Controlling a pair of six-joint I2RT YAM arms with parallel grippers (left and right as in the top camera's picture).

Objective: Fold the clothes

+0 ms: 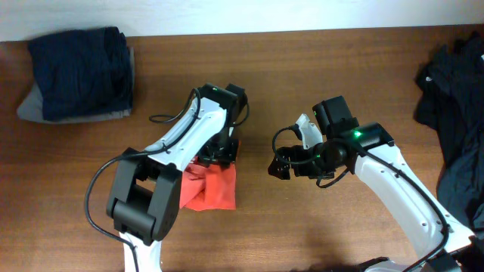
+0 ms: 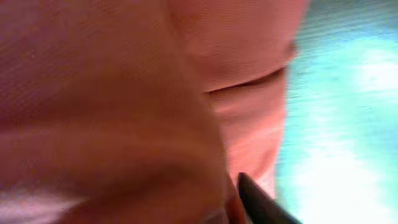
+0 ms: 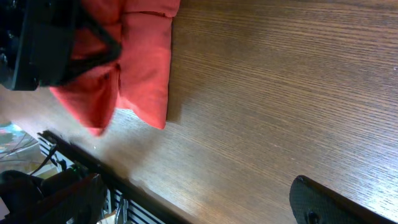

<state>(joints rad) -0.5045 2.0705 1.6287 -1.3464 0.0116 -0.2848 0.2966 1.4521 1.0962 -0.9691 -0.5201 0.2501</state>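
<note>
Both arms had smooth white link shells joined by black, blocky joint housings. The left arm (image 1: 185, 136) carried a large black boxy joint (image 1: 144, 198) near its base, with a thin black cable (image 1: 90, 198) looping beside it. The right arm (image 1: 393, 177) showed a small green light (image 1: 355, 136) on its black wrist housing, ringed by thin black cables, and the right gripper (image 1: 281, 162) was black.

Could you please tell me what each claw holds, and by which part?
Right claw: nothing. Left claw sits at the orange-red fabric T-shirt; hold cannot be told.
</note>
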